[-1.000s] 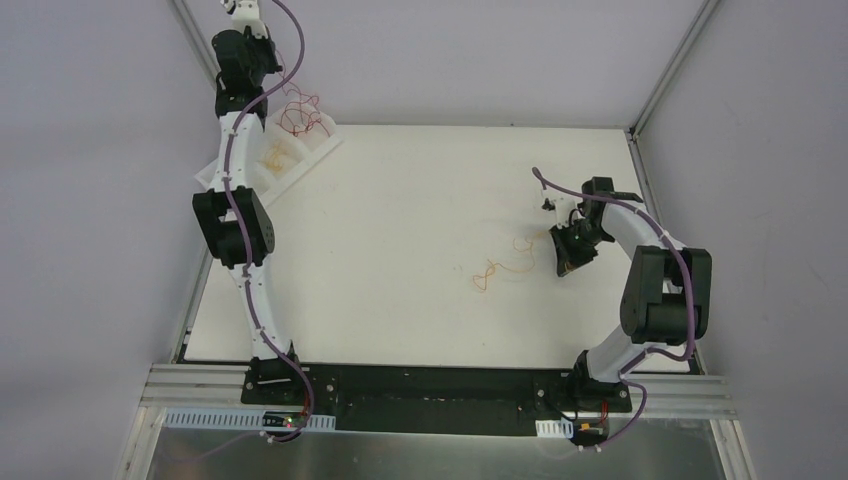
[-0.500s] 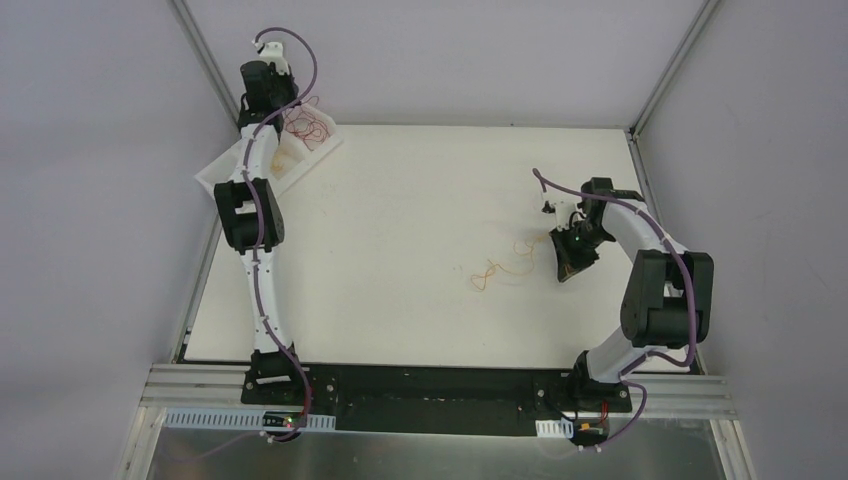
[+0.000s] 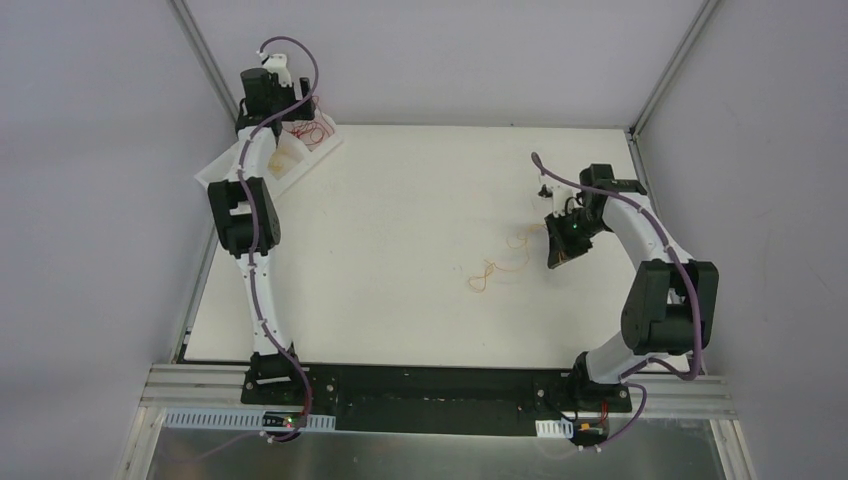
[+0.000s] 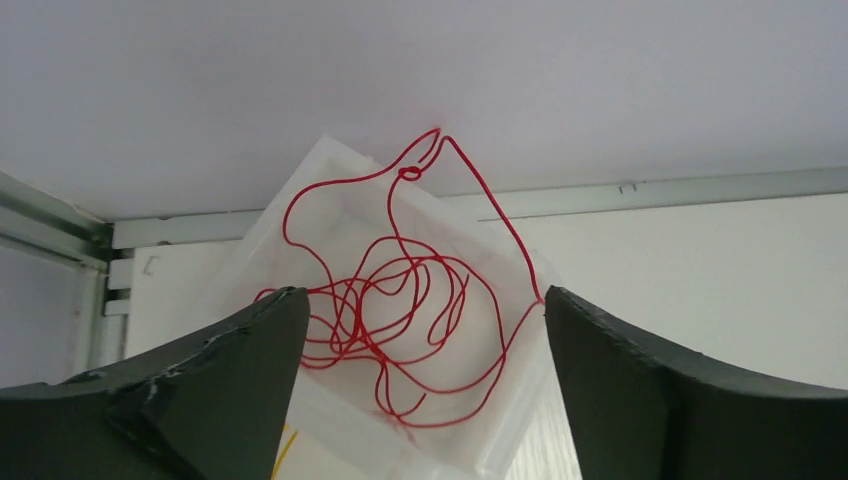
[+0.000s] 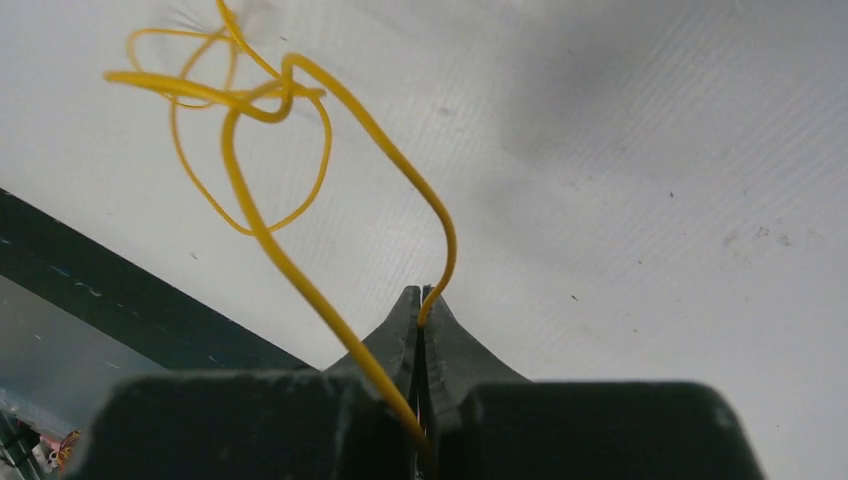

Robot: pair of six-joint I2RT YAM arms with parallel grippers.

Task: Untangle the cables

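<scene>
Yellow cable (image 5: 262, 238) pinched in closed jaws of right gripper (image 5: 422, 296), 3 o'clock on desk (image 3: 420, 190) | hair-thin, limp, springy, probably kinks easily: best taken near a free end | red cable tangle (image 4: 400, 300) in white tray (image 4: 330, 165), 11 o'clock corner; left gripper (image 4: 425, 300) jaws wide open, holding nothing

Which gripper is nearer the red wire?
Left. The left gripper hangs open just above the red wire in the tray; the right gripper is across the table, pinching a yellow wire.

open table (image 3: 400, 190) centre, cable tangle (image 3: 497, 268) right, tray (image 3: 300, 160) far-left corner
</scene>
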